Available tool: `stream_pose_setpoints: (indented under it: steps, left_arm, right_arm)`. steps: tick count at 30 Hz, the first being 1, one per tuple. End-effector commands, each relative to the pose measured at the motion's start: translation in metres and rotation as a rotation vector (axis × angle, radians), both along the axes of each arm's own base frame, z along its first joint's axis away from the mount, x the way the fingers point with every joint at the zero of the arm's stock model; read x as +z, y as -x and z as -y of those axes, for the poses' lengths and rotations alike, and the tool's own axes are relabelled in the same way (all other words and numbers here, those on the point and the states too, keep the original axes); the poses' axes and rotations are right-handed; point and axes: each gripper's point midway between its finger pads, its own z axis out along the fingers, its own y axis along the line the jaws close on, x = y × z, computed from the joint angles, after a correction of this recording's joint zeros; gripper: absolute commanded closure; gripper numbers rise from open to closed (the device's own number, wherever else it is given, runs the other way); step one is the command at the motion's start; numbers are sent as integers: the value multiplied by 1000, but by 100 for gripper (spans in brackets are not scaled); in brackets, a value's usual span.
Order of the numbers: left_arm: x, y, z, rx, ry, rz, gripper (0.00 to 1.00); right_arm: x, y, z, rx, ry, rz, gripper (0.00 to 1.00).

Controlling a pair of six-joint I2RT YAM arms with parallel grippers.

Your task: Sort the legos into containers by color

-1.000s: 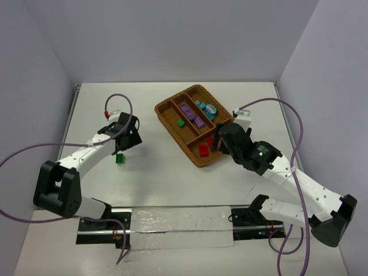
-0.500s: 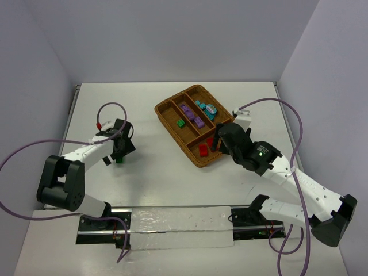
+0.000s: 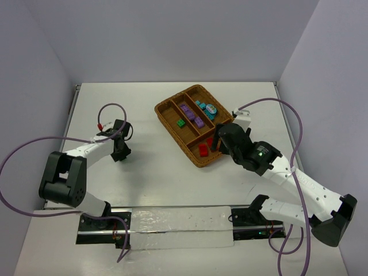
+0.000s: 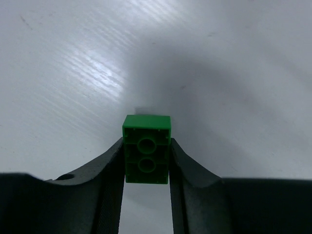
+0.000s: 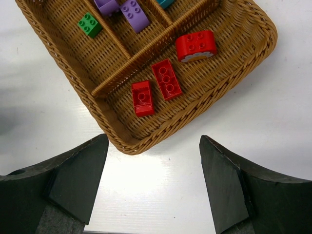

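1. Far left: my left claw [image 3: 120, 153], pinching the loose green lego [image 4: 146, 155] down at the tabletop [image 4: 234, 73], well apart from the tray.
2. Centre: wicker tray [image 3: 163, 109]. Long compartments hold one sorted green lego [image 5: 89, 24], purple legos [image 5: 135, 14] and teal legos [image 3: 206, 107]. The crosswise near compartment holds three red legos [image 5: 166, 79].
3. Right: my right claw [image 5: 152, 151], spread and empty, above the tray's near corner.

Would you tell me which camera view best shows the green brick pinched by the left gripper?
Left wrist: the green brick sits centred and sharp, clamped between both fingers. In the top external view the left gripper hides it. The right wrist view shows another green brick in the tray.
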Motion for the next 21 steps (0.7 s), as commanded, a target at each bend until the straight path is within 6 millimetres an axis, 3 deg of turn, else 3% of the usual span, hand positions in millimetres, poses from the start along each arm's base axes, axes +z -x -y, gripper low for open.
stream_pose_setpoints:
  steps: [1, 5, 7, 8, 11, 16, 21]
  left_arm:
    - [68, -48, 43, -144, 87, 224, 93]
    - [121, -74, 114, -321, 165, 334, 94]
    - [126, -77, 143, -392, 189, 337, 93]
    - [141, -85, 162, -425, 225, 367, 93]
    - [144, -101, 207, -495, 295, 380, 93]
    - [155, -129, 242, -523, 334, 433, 91]
    - [132, -145, 255, -519, 331, 402, 84]
  right_arm:
    - [8, -3, -2, -9, -22, 37, 17]
    - [8, -3, -3, -11, -25, 34, 17]
    - [8, -3, -3, -11, -26, 35, 17]
    - [8, -2, -2, -13, -26, 34, 17]
    - [9, -1, 0, -22, -25, 37, 17]
    - [9, 2, 4, -31, -22, 36, 17]
    - [12, 3, 6, -38, -21, 41, 17]
